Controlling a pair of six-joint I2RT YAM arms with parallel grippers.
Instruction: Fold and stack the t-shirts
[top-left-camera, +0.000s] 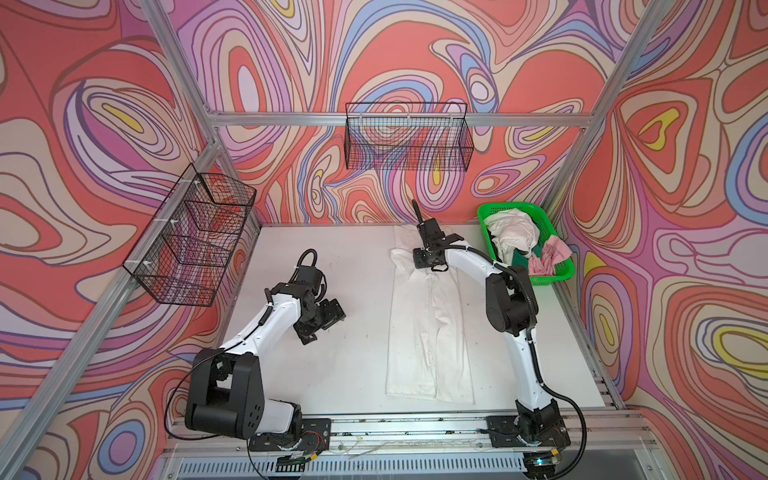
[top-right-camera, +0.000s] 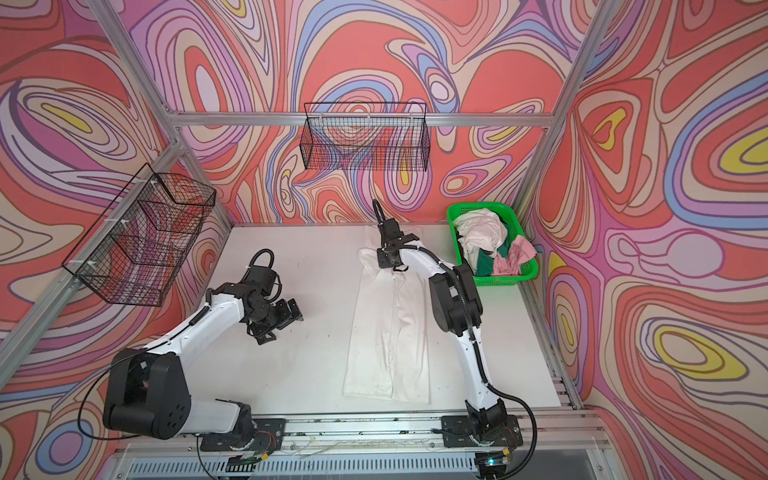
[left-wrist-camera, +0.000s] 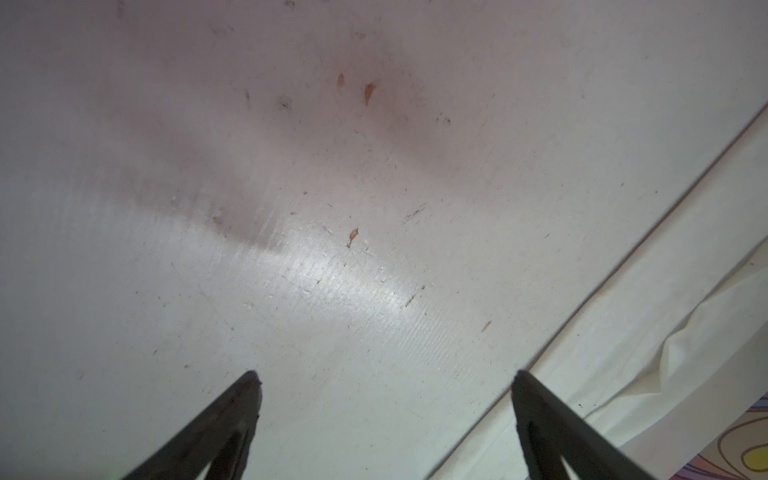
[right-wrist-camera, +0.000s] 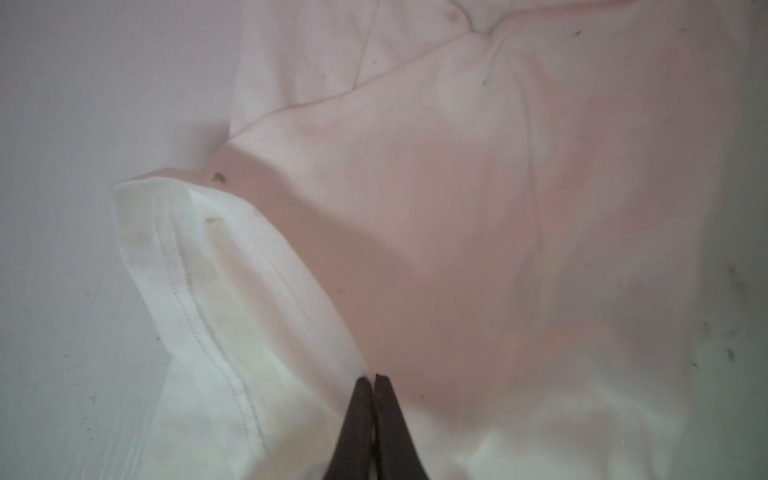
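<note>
Cloth lies right under the right gripper (right-wrist-camera: 374, 380), whose jaws are pressed tight together. I can't tell whether a layer is caught between them. Just beside its tips is the stitched sleeve hem (right-wrist-camera: 187, 299) of the white t-shirt (top-left-camera: 428, 332), which stretches back from the tool as a long folded strip flat on the table (top-left-camera: 332, 365). It looks light, thin and limp, so I'd pinch a hemmed edge through both layers. Near the tool's side, more t-shirts (top-left-camera: 513, 232) are heaped in the green basket (top-left-camera: 552, 277). Well apart, the left gripper (left-wrist-camera: 386, 374) hangs spread wide over bare table.
</note>
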